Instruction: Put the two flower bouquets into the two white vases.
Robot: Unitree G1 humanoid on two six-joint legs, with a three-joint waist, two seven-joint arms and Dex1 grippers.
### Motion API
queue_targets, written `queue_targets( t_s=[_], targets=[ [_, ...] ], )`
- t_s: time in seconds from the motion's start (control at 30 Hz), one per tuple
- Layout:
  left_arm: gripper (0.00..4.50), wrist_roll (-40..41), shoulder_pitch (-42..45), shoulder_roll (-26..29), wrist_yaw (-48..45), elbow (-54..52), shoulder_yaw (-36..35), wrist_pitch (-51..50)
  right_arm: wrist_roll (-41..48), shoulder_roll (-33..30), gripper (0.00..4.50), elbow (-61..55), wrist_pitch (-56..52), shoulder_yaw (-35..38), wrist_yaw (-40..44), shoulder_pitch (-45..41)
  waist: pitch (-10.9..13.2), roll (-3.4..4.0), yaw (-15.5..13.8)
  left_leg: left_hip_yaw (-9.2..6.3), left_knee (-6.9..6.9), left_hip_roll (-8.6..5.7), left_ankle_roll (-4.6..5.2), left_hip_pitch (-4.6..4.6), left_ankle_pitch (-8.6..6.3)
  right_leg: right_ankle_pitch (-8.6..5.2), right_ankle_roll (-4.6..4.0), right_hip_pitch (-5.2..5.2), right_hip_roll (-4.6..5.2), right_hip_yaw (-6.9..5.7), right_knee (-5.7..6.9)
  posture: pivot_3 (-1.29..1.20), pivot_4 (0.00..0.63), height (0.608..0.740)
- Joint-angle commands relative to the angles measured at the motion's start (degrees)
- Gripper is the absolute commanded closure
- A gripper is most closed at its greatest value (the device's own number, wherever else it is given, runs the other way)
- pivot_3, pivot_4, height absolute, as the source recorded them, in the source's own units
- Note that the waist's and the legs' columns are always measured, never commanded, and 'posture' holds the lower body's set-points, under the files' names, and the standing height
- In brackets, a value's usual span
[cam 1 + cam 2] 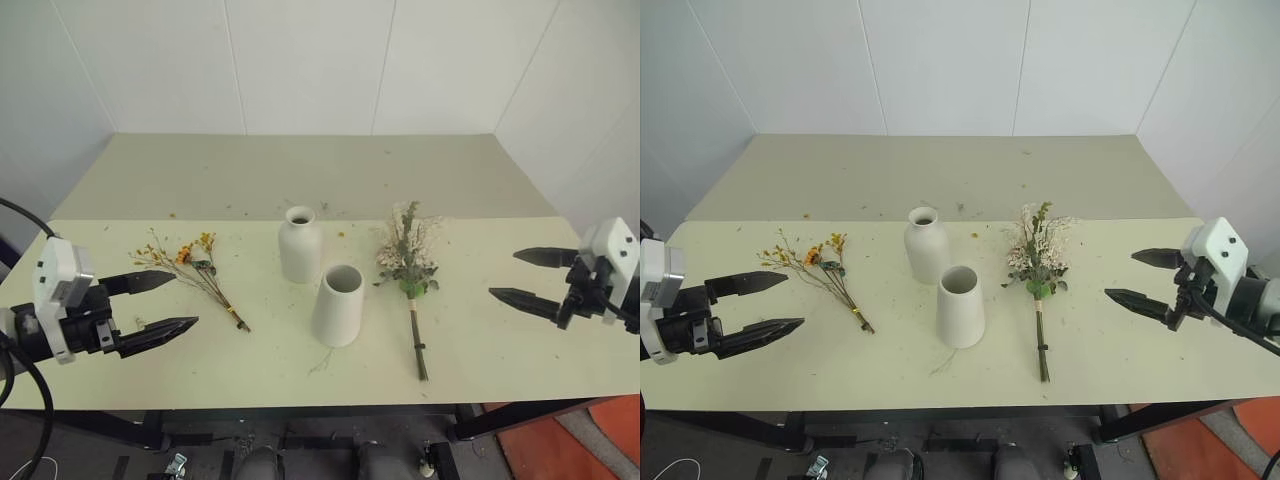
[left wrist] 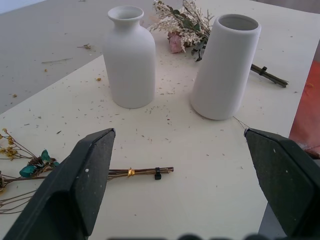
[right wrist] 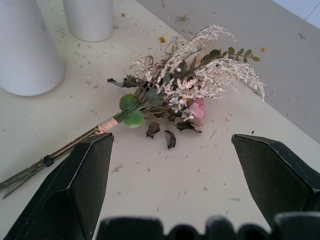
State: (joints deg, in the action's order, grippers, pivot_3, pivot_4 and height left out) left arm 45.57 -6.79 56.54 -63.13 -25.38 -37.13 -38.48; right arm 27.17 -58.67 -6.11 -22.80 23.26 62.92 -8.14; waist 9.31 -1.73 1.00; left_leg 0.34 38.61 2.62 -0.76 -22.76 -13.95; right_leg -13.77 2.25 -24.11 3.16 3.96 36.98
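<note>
Two white vases stand mid-table: a bottle-shaped one [image 1: 300,244] with a narrow neck and, in front of it, a taller tapered one [image 1: 337,304] with a wide mouth. The bushy cream, pink and green bouquet [image 1: 408,256] lies flat to their right, its stems pointing toward the front edge. The sparse yellow-orange bouquet [image 1: 188,264] lies flat to their left. My left gripper [image 1: 162,303] hovers open just left of the yellow bouquet, holding nothing. My right gripper [image 1: 528,275] hovers open over the table's right end, clear of the bushy bouquet [image 3: 180,90].
The pale yellow-green table [image 1: 300,180] carries scattered flower crumbs. White walls close the back and sides. Below the front edge show a dark frame [image 1: 300,430] and an orange-red floor patch [image 1: 590,440].
</note>
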Motion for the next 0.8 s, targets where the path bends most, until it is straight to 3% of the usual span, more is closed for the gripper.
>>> queue_targets(
  t_s=[0.03, 0.8],
  targets=[
    [0.00, 0.81, 0.24, 0.12, -0.02, -1.14, -1.85, 0.87, 0.04, -0.35, 0.04, -0.21, 1.05, 0.99, -0.48, -1.16, 0.00, 0.00, 0.00, 0.00, 0.00, 0.00, 0.00, 0.00, 0.00, 0.00, 0.00, 0.00, 0.00, 0.00, 0.00, 0.00, 0.150, 0.740],
    [0.00, 0.94, 2.00, -0.04, 0.07, -0.66, 0.00, 1.29, -0.71, -0.23, 0.04, -1.26, -0.52, -1.15, -3.18, -3.03, 0.00, 0.00, 0.05, 0.00, 0.00, 0.00, 0.00, 0.00, 0.00, 0.00, 0.00, 0.00, 0.00, 0.00, 0.00, 0.00, 0.150, 0.740]
  ],
)
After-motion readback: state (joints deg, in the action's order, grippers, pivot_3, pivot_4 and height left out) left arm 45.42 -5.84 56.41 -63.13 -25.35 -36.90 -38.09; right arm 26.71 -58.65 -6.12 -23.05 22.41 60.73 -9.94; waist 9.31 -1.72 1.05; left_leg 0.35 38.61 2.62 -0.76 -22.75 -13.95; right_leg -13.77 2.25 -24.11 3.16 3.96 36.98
